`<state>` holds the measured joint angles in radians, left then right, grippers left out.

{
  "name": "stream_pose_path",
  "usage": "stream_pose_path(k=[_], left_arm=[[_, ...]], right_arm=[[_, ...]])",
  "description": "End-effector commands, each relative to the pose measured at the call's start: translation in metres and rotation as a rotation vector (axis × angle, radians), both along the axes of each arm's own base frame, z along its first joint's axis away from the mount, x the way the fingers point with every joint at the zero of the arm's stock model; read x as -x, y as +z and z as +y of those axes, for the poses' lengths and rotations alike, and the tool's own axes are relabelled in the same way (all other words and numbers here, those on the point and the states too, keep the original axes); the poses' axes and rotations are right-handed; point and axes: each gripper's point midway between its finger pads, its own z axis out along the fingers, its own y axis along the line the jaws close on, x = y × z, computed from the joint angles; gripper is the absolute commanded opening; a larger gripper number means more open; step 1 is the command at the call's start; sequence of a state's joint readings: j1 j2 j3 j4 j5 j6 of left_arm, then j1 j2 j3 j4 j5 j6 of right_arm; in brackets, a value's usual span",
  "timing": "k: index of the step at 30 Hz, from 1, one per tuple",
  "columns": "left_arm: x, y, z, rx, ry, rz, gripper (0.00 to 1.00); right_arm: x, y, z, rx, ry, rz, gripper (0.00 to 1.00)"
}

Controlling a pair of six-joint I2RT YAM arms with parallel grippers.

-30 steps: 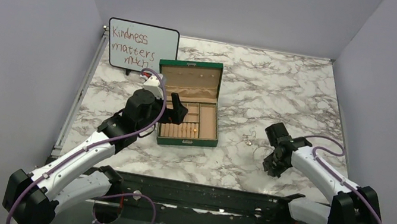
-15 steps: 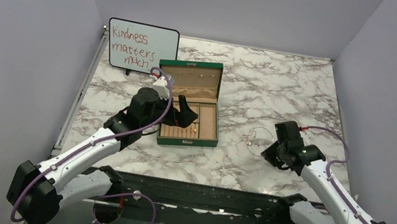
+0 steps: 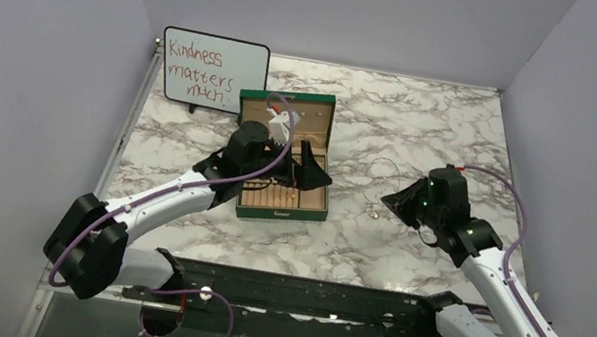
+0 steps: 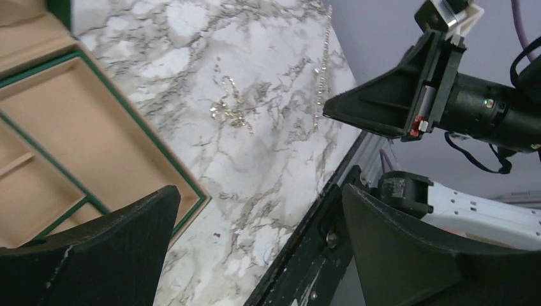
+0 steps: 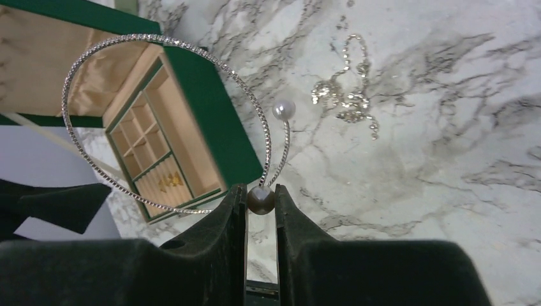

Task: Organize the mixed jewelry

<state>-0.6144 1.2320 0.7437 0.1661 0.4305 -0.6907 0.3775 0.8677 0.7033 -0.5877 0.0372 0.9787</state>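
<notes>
My right gripper (image 5: 261, 191) is shut on the dark bead at one end of the thin silver wire loop (image 5: 147, 38). It holds the loop in the air to the right of the green box (image 5: 220, 127). The loop's other end carries a white pearl (image 5: 283, 109). A cluster of little silver bits (image 5: 344, 95) lies on the marble below, also in the top view (image 3: 374, 216). Small gold rings (image 5: 167, 183) sit in the box's ribbed slot. My left gripper (image 3: 310, 169) is open and empty, hovering over the box's right side (image 4: 153, 150).
A whiteboard with red writing (image 3: 212, 70) stands at the back left behind the open box lid (image 3: 286, 112). The black rail of the table's near edge (image 4: 319, 242) runs under the left gripper's view. Grey walls close in both sides.
My right gripper has risen from the table and turned toward the box, with the wire loop in it. My left arm has swung right, over the box's right side.
</notes>
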Motion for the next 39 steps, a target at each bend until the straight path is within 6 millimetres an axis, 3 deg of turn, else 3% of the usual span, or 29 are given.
stream_pose_path(k=[1,4,12,22,27,34,36,39], left_arm=[[0.004,0.037,-0.038,0.095,-0.079,-0.093,0.99],[-0.010,0.039,-0.047,0.081,-0.018,-0.136,0.97],[-0.041,0.042,-0.062,0.062,0.062,-0.184,0.70],[-0.034,0.049,-0.074,0.090,0.000,-0.216,0.65],[-0.031,0.048,-0.077,0.097,-0.025,-0.212,0.39],[-0.029,0.048,-0.080,0.095,-0.049,-0.220,0.12],[-0.030,0.051,-0.079,0.094,-0.049,-0.232,0.02],[-0.029,0.052,-0.077,0.083,-0.050,-0.242,0.00]], right_arm=[[-0.017,0.035,0.027,-0.126,0.083,-0.112,0.16],[-0.022,0.044,0.039,-0.187,0.110,-0.134,0.16],[-0.023,0.057,0.055,-0.274,0.156,-0.148,0.16],[-0.027,0.057,0.061,-0.296,0.172,-0.147,0.17],[-0.028,0.057,0.064,-0.309,0.183,-0.147,0.17],[-0.031,0.051,0.068,-0.313,0.195,-0.137,0.19],[-0.032,0.049,0.067,-0.300,0.201,-0.139,0.24],[-0.034,0.048,0.066,-0.264,0.224,-0.157,0.42]])
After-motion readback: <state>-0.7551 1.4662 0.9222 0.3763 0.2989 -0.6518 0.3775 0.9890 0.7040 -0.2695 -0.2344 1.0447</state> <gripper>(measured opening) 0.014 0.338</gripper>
